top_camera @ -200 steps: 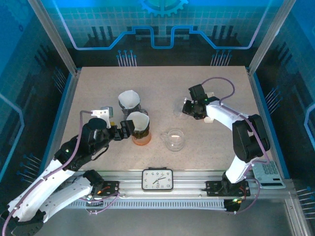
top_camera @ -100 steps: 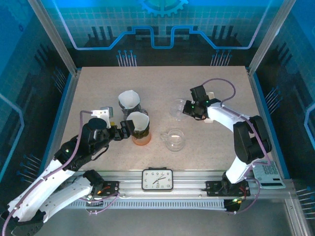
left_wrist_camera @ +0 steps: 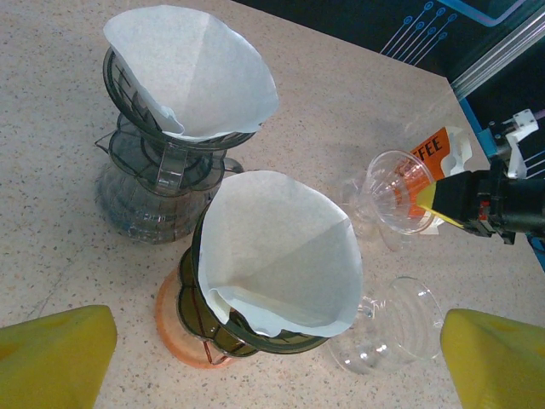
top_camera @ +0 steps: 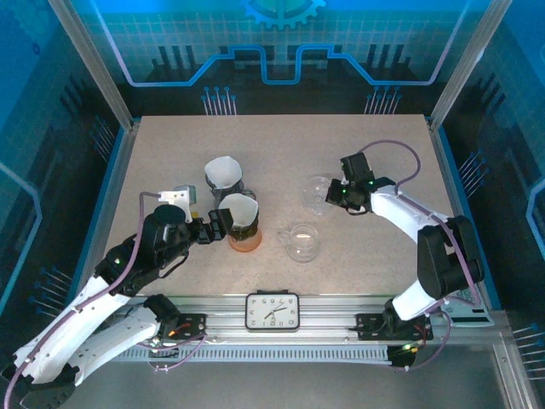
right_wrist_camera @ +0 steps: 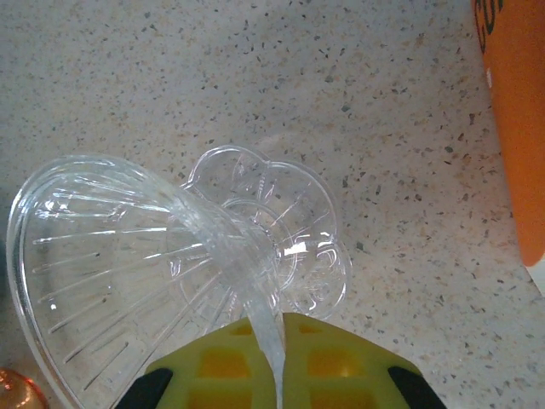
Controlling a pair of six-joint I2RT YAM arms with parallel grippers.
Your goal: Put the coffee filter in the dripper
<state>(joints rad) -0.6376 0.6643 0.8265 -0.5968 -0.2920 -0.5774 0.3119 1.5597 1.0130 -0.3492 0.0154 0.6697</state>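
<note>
My right gripper is shut on the handle of a clear plastic dripper, which is tipped with its cone mouth to the left. From above, that dripper hangs left of the right gripper, right of the table's middle. A white coffee filter sits in an amber dripper on an orange base. Another white filter sits in a dark dripper behind it. My left gripper stands open just left of the amber dripper, holding nothing.
A clear glass vessel rests on the table in front of the held dripper. An orange filter pack lies just right of my right gripper. A clock sits on the front rail.
My right gripper has shut on the clear dripper's handle and drawn it a little to the right, tipping it. The left arm has not moved.
</note>
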